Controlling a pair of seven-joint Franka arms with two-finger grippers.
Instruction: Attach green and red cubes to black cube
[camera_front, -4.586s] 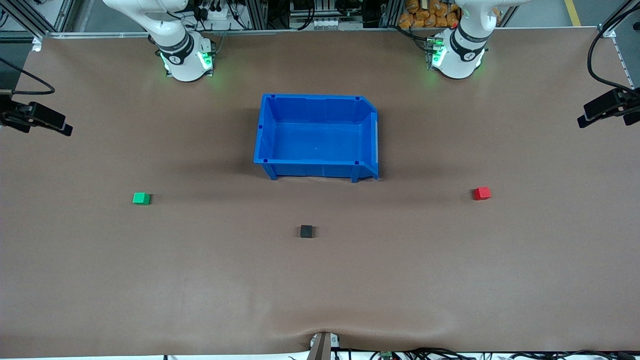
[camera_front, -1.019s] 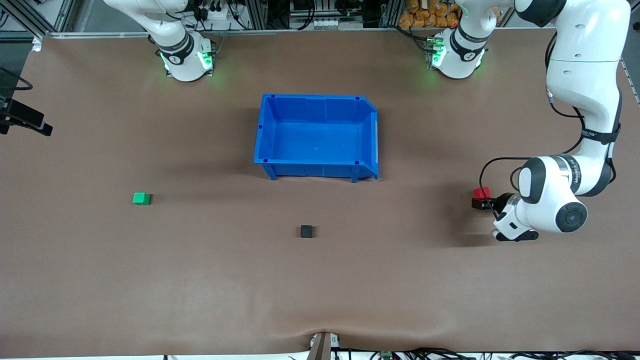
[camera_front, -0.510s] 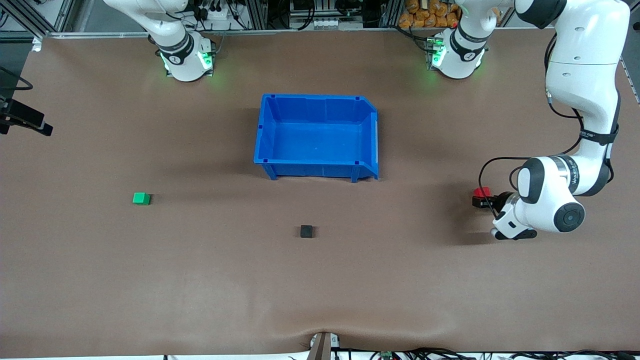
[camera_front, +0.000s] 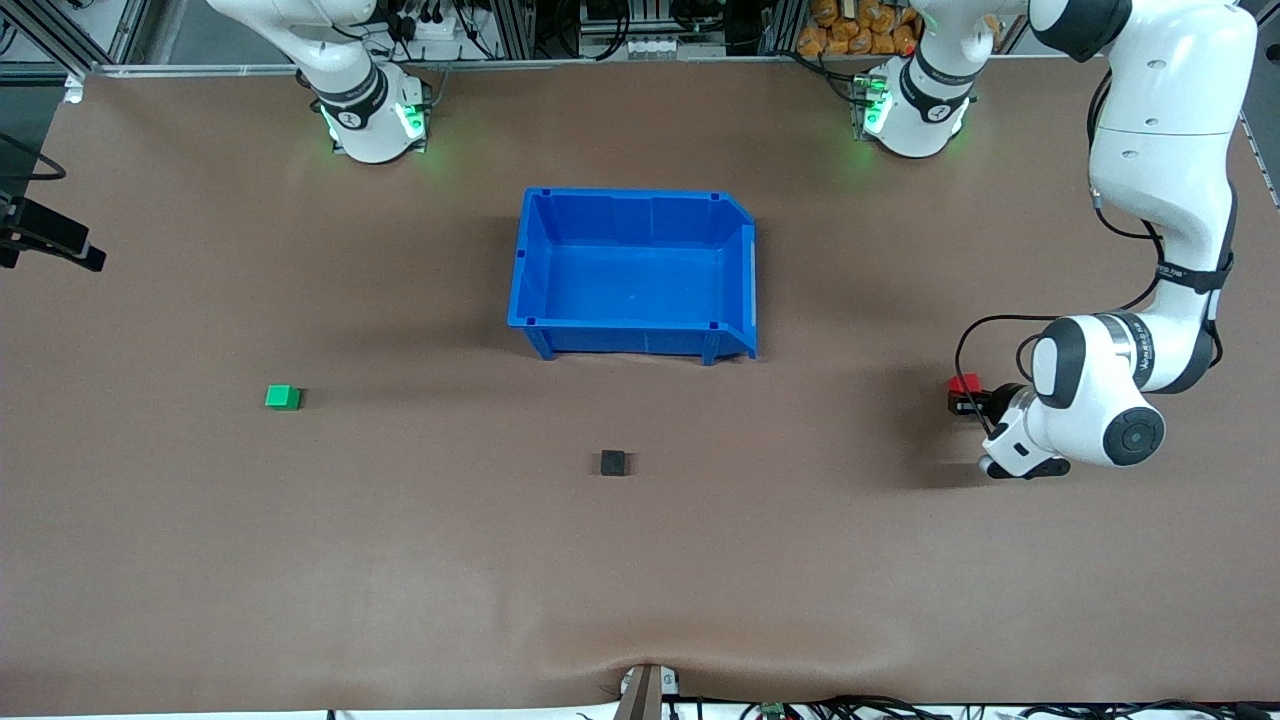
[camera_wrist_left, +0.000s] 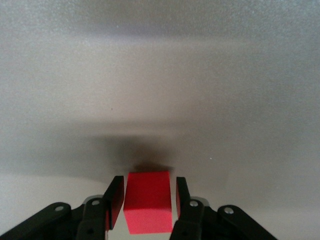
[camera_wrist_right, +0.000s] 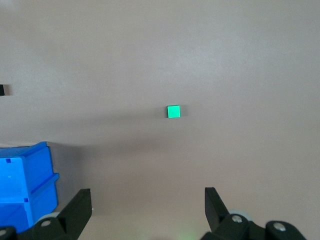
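Observation:
The red cube (camera_front: 963, 383) sits on the table toward the left arm's end. My left gripper (camera_front: 966, 402) is low at it, open, with a finger on each side of the cube. In the left wrist view the red cube (camera_wrist_left: 148, 200) fills the space between the fingers (camera_wrist_left: 115, 197) with thin gaps on both sides. The green cube (camera_front: 283, 397) lies toward the right arm's end, and shows in the right wrist view (camera_wrist_right: 173, 111). The black cube (camera_front: 613, 462) lies between them, nearer the front camera than the bin. My right gripper (camera_front: 85, 255) waits high, wide open and empty (camera_wrist_right: 147, 192).
A blue bin (camera_front: 530, 260) stands empty mid-table, between the two arm bases and the black cube; its corner shows in the right wrist view (camera_wrist_right: 25, 180). The brown table mat surrounds the cubes.
The left arm has come down from the table's end to the red cube. Over the last second its fingers have drawn in closer round the cube. The right arm has barely moved.

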